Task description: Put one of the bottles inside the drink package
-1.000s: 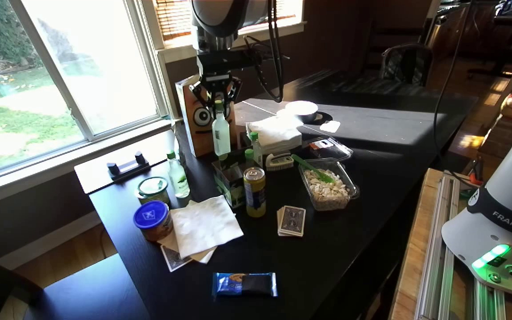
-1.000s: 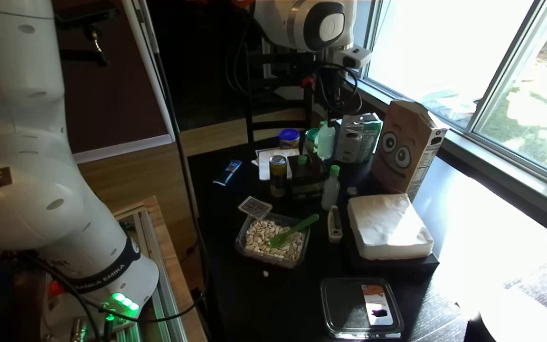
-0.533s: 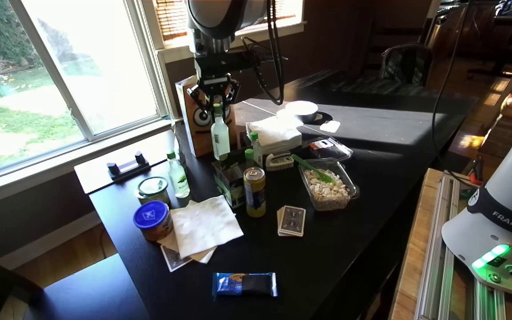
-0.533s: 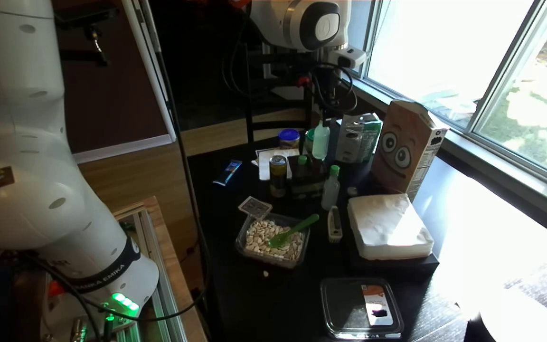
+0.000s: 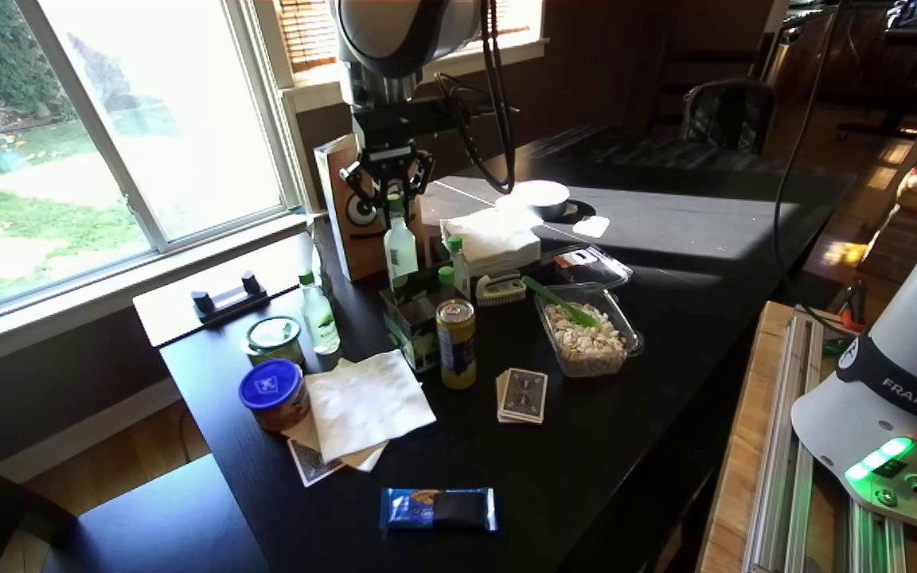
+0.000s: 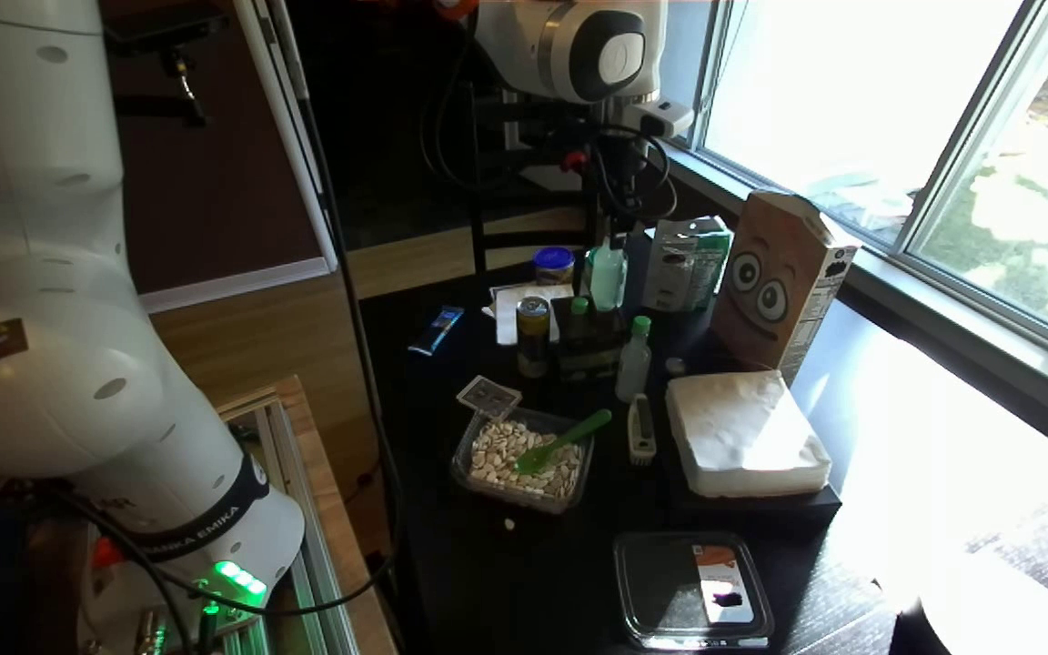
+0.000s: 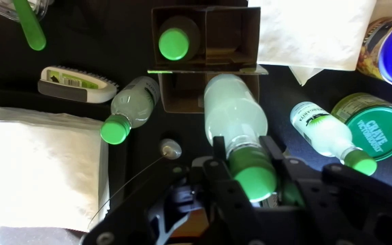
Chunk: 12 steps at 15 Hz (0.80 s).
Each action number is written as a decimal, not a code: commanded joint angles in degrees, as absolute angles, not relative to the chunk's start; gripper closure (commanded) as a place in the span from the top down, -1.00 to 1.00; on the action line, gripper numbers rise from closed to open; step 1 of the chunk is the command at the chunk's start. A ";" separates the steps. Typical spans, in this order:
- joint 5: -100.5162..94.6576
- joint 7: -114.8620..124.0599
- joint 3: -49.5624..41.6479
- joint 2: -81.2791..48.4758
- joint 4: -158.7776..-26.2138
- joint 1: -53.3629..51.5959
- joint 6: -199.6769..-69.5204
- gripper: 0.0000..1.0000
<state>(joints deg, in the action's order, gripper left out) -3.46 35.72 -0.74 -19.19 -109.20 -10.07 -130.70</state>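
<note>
My gripper (image 7: 243,144) is shut on the neck of a pale green glass bottle (image 7: 231,105) with a green cap. The bottle hangs roughly upright and also shows in both exterior views (image 5: 400,248) (image 6: 608,282). The drink package is the small dark cardboard carrier with compartments (image 7: 225,27), also in both exterior views (image 5: 420,338) (image 6: 589,359). The held bottle's base is over its lower right compartment in the wrist view; I cannot tell if it is below the rim. Another bottle (image 7: 174,44) stands in the upper left compartment.
Two similar bottles stand outside the carrier, one close beside it (image 7: 136,100) and one near the jars (image 7: 320,127). A yellow can (image 5: 457,350) stands against the carrier's front. A tall box with cartoon eyes (image 6: 765,282), napkins (image 6: 747,432) and a brush (image 7: 77,85) are around.
My gripper has carried the bottle a little lower and sideways. In an exterior view it has shifted left, so its base now overlaps the carrier's top. The other things have not moved.
</note>
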 commanded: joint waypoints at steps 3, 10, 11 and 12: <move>-3.14 35.54 -0.03 -18.55 -109.67 -10.19 -130.32 -0.86; -2.66 35.04 0.81 -19.72 -108.84 -10.26 -130.11 -0.86; -2.62 35.08 0.89 -19.98 -108.70 -10.29 -129.97 -0.86; -2.68 35.14 0.94 -20.16 -108.66 -10.35 -130.05 -0.86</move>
<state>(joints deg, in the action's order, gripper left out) -3.42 35.60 0.64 -19.60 -109.41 -10.11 -130.71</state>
